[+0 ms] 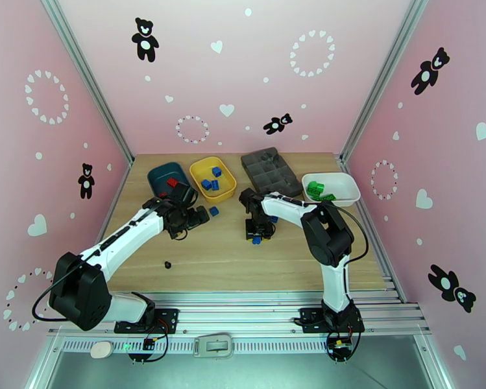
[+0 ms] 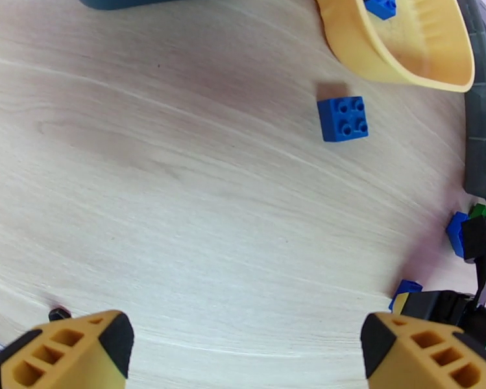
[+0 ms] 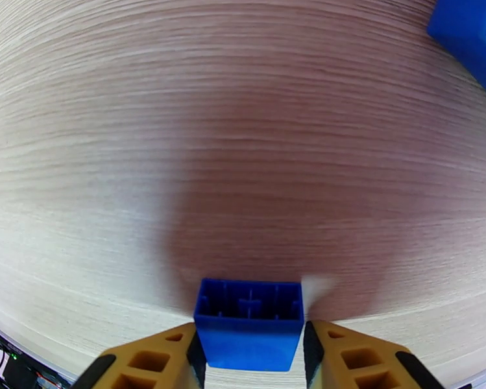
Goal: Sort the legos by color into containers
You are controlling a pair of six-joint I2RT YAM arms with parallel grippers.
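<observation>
Blue lego [image 3: 249, 322] clamped between right jaws; hollow underside showing

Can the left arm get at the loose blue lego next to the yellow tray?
Probably yes: the left gripper is open, and bare table lies between it and the blue lego.

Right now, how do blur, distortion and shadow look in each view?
Right wrist view: grain of the table bows strongly from lens distortion; a broad soft shadow darkens it beyond the blue brick between the jaws. Left wrist view: same bowing, the loose blue brick sharp with a short shadow. Top external view: evenly lit, no glare.
</observation>
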